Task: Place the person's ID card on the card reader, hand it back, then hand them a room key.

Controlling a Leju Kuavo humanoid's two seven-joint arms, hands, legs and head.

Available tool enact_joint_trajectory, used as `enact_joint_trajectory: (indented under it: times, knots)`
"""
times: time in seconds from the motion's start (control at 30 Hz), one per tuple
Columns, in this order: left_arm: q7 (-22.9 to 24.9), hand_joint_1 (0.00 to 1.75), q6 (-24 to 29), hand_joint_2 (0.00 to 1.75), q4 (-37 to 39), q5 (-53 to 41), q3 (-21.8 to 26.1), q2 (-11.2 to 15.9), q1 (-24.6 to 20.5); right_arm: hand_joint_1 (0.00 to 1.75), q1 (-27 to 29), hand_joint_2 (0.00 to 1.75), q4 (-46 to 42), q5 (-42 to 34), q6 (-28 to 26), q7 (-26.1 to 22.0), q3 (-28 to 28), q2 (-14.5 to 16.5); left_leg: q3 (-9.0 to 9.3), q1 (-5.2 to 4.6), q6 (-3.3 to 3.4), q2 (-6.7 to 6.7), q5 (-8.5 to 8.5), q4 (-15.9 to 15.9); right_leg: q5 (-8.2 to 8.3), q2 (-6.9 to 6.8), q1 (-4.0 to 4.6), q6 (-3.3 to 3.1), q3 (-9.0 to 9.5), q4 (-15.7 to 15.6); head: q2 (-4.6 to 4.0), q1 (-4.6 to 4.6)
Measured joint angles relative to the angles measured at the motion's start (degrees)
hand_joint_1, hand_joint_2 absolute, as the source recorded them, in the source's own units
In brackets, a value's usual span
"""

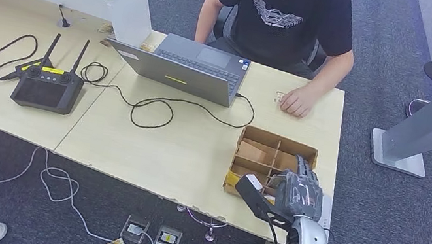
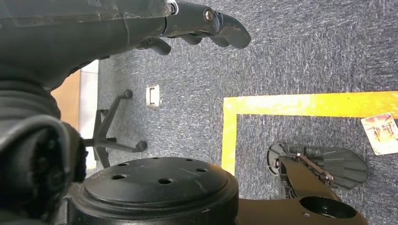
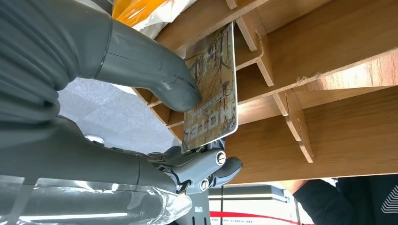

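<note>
My right hand (image 3: 141, 117) is pinching a room key card (image 3: 212, 91) between thumb and fingers over the wooden divided box (image 1: 273, 158), its printed face legible to my wrist camera alone, while my left hand (image 2: 187, 23) is hanging over carpet, fingers curled on nothing.

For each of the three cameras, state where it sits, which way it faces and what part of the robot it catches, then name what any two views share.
Head view: high on the robot, looking forward and down at the desk, laptop and seated person; the right hand rises from below.
Left wrist view: behind the hanging left hand, facing the carpet and yellow floor tape.
Right wrist view: behind the right hand, close on the room key card it pinches at the wooden divider box.
Shared: head and right wrist views both show that box.
</note>
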Motion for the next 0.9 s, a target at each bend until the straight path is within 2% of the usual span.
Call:
enact_joint_trajectory:
  times: [0.67,0.73,0.83,0.9]
  knots:
    - [0.7,0.0,-0.1,0.0,0.0,-0.7,0.0,0.0,-0.1,1.75,-0.1,1.75,0.0,0.3,-1.1,0.1,0.5,0.0,0.0,0.0,0.0,0.0,0.0,0.0,0.0,0.0,0.0,0.0,0.0,0.0,0.0,0.0]
    - [0.7,0.0,-0.1,0.0,0.0,-0.9,0.0,0.0,-0.1,1.75,-0.3,1.75,0.0,5.4,-2.6,1.2,0.7,0.0,0.0,0.0,0.0,0.0,0.01,0.0,0.0,0.0,0.0,0.0,0.0,0.0,0.0,0.0]
    - [0.9,0.0,-0.1,0.0,0.0,-1.4,0.0,0.0,-0.1,1.75,-1.7,1.75,-1.0,19.2,-5.1,3.4,0.9,-0.1,0.02,0.0,0.0,0.04,0.01,0.0,0.02,0.06,0.0,-0.02,0.0,0.0,0.0,-0.01]
    - [0.9,0.0,0.0,0.0,0.0,-1.5,0.0,0.0,-0.1,1.75,-3.0,1.75,-2.4,25.5,-6.0,3.7,0.8,-0.1,0.04,0.0,0.0,0.06,0.02,0.0,0.03,0.08,0.0,-0.03,0.0,0.0,0.0,-0.01]
